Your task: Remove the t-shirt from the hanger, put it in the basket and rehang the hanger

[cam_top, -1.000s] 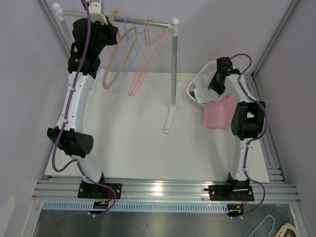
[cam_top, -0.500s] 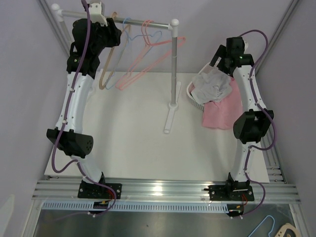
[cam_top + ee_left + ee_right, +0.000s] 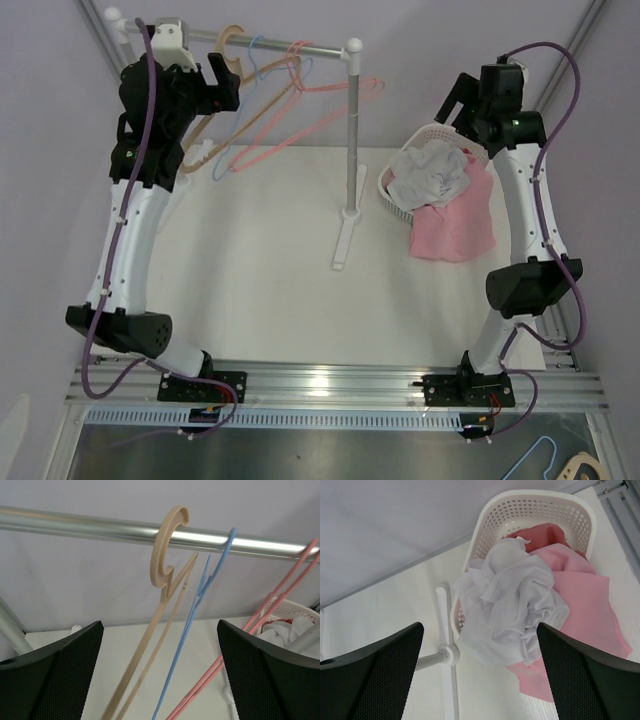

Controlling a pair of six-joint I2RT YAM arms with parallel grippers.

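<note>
A crumpled white t-shirt lies on top of the white basket, free of any hanger. Four bare hangers hang from the rail: tan hanger, blue hanger and two pink hangers, all swung out towards the right. My left gripper is open just in front of the hangers, its jaws wide and touching none of them. My right gripper hovers open above the basket, holding nothing.
A pink garment drapes over the basket's near side onto the table, and a red one lies inside. The rack's upright post and foot stand mid-table, left of the basket.
Both grippers opened. The right one let go of the white t-shirt over the basket and rose away. The left one backed off the hangers, which swung to the right.
</note>
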